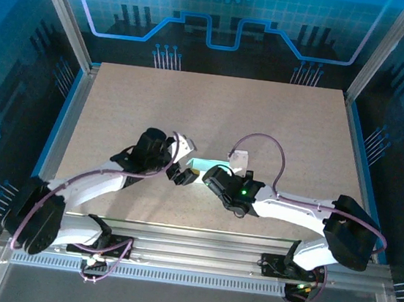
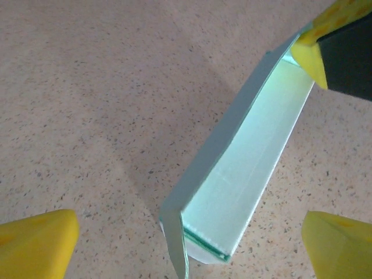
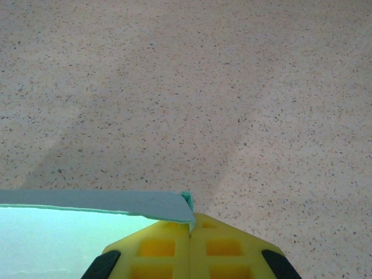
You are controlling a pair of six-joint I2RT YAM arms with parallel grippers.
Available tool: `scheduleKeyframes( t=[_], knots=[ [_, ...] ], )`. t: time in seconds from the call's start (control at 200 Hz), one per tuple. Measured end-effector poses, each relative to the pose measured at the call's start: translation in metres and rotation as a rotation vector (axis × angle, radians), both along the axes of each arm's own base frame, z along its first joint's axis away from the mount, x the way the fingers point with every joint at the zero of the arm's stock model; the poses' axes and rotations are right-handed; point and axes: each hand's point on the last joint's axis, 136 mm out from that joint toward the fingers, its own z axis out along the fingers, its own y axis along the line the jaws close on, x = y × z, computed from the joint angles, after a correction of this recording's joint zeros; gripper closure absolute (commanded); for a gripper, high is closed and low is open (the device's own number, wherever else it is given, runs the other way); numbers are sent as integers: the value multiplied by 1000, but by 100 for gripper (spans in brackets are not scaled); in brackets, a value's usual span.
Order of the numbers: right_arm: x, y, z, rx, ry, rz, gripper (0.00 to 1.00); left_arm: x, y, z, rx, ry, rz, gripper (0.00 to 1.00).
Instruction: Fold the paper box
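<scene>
Pinching paper box [image 2: 244,174] corner: R jaws

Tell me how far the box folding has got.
Done: the paper box is creased into a rectangular sleeve. In hand: the right gripper is shut on one corner; the left gripper stands open, not touching it. Left: the end flap by the left gripper looks untucked, so closing it likely remains.

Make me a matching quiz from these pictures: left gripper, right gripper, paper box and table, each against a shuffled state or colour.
Things:
1. left gripper
2. right gripper
3. paper box
4. table

States and colours:
A. speckled beige
B. shut on the box's end
C. pale mint
D. fingers wide apart, holding nothing

Pairs: 1-D, 2-B, 3-C, 4-A
</scene>
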Motion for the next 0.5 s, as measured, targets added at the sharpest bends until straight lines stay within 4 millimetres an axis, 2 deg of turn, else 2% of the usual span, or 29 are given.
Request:
scheduleKeyframes(
  t=[0.11,0.275,0.345,0.385,0.5],
  knots=[
    [0,0,0,-2,2,3,100,-7,14,0,-55,48,114,1],
    [1,1,0,-2,13,20,100,-7,31,12,-104,124,276,1],
    [2,3,0,6,19,31,100,-5,37,17,-103,166,339,9],
    [2,5,0,11,21,38,100,-4,40,21,-107,186,369,10],
    [2,7,0,28,31,56,100,-6,42,29,-96,237,402,26]
  ],
)
